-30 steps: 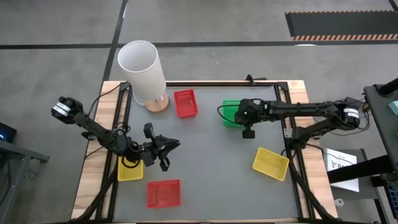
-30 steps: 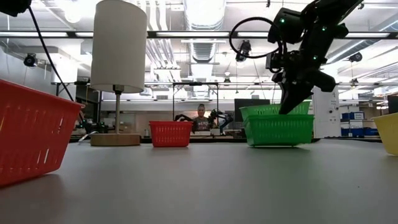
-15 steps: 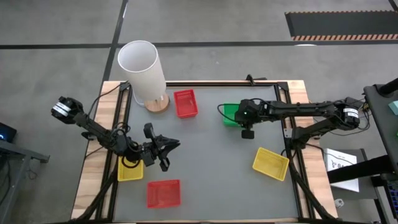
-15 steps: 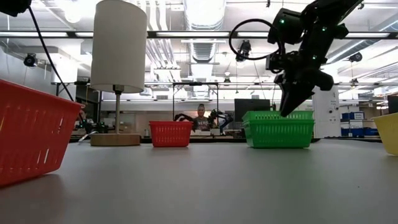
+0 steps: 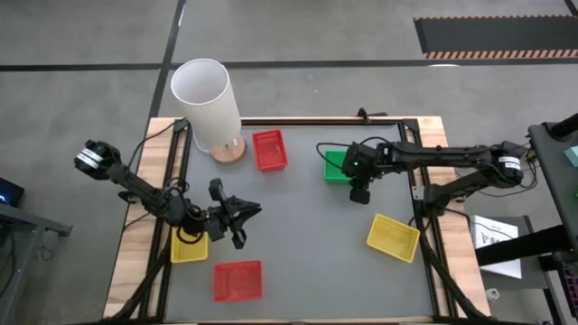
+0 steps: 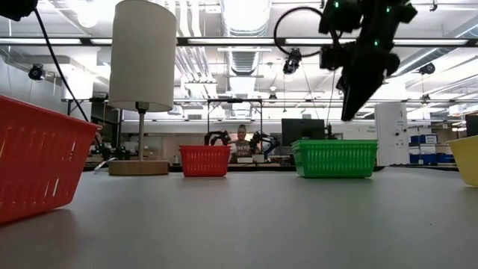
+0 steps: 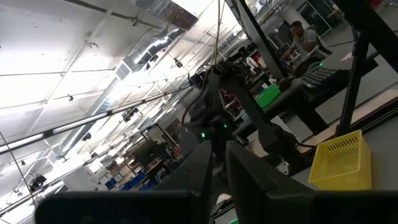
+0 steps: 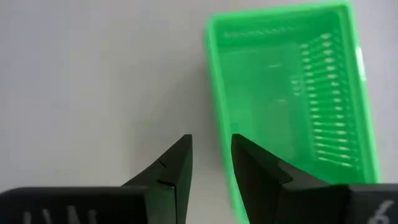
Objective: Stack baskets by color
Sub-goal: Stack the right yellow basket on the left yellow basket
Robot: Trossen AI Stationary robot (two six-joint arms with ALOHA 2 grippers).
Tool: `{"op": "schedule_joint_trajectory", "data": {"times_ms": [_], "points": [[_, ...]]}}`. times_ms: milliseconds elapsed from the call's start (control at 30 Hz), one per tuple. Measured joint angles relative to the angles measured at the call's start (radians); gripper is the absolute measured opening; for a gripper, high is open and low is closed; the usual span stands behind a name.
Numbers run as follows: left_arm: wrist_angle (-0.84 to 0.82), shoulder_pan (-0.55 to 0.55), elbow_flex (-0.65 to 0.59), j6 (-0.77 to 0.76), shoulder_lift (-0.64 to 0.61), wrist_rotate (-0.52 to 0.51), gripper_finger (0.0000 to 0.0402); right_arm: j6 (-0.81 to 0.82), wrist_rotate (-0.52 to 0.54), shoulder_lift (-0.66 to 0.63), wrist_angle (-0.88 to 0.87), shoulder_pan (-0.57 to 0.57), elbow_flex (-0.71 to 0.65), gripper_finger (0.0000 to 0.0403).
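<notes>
A green basket (image 5: 334, 165) (image 8: 292, 93) stands on its bottom at the table's far middle; whether others are nested in it I cannot tell. My right gripper (image 8: 211, 155) (image 6: 349, 110) hangs open above it, clear of its rim. One red basket (image 5: 270, 150) stands far left of the green one, and another red basket (image 5: 237, 280) is near the front edge. A yellow basket (image 5: 393, 237) sits at the right. A second yellow basket (image 5: 189, 246) lies under my left arm. My left gripper (image 5: 256, 211) (image 7: 219, 168) waits above the table's left half, a narrow gap between its fingers.
A tall white cylinder (image 5: 206, 99) on a wooden foot stands at the far left corner. A black frame rail (image 5: 414, 171) runs along the table's right side. Bare grey table lies in the middle. A person (image 6: 240, 138) sits beyond the far edge.
My right gripper has let go of the green basket it held tilted by its rim and has risen straight up, clear of it. That basket has dropped level into the green one beneath it. My left arm has kept still.
</notes>
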Motion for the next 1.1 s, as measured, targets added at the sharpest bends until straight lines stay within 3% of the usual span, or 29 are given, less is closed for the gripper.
{"op": "schedule_joint_trajectory", "data": {"times_ms": [433,700,1100], "points": [[-0.009,0.0,-0.005,-0.129,0.003,0.001,0.0031,0.289,-0.015,-0.014,-0.029,0.358,0.057,0.0084],[-0.007,0.0,-0.003,-0.26,0.059,0.0,0.0031,0.502,-0.014,-0.012,-0.023,0.563,0.057,0.0104],[0.004,0.0,0.041,-0.288,0.14,0.0,0.0031,0.786,0.011,-0.012,-0.136,0.795,0.049,0.0123]]}}
